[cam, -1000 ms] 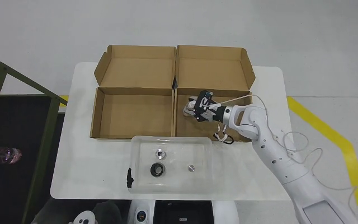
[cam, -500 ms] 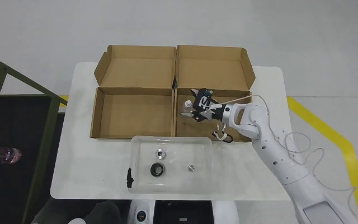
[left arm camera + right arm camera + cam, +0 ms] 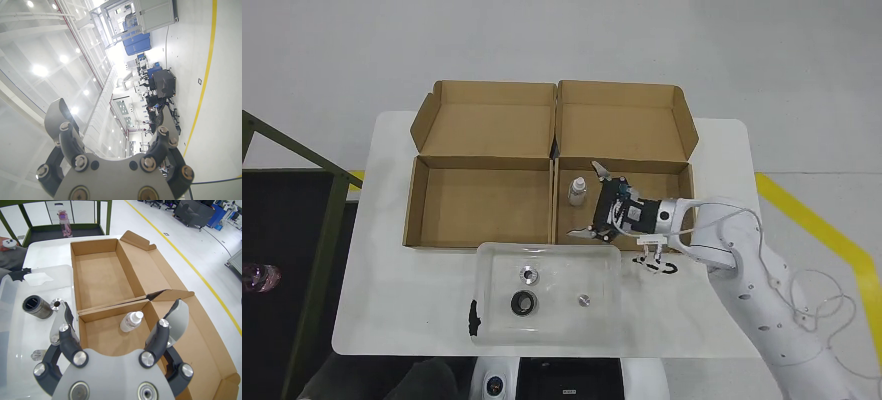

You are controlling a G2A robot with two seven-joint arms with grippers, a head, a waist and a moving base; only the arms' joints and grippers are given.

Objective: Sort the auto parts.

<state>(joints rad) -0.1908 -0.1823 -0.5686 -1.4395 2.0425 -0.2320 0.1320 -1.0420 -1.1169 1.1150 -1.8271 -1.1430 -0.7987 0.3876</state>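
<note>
A small white bottle (image 3: pixel 578 188) (image 3: pixel 130 322) rests in the right cardboard box (image 3: pixel 667 235) (image 3: pixel 198 336), near its left wall. My right gripper (image 3: pixel 592 200) (image 3: pixel 122 309) hangs open just beside the bottle, on its right side, with nothing between its fingers. The clear plastic bin (image 3: pixel 482 255) (image 3: pixel 37 270) holds a black linear bearing (image 3: pixel 525 302) (image 3: pixel 36 307), a silver round part (image 3: pixel 530 273) (image 3: pixel 56 303) and a small silver piece (image 3: pixel 584 298) (image 3: pixel 36 354). My left gripper (image 3: pixel 110 108) is open and points up at the room's ceiling, holding nothing.
The left cardboard box (image 3: pixel 482 205) (image 3: pixel 102 281) has nothing in it. Both boxes' lids (image 3: pixel 562 120) stand folded back at the far side. A scrap of black tape (image 3: pixel 473 318) sticks to the bin's left edge. The white table (image 3: pixel 382 280) has bare room on the left.
My right gripper opened and let go of the bottle, then drew back toward the bin. The bottle stays in the right box.
</note>
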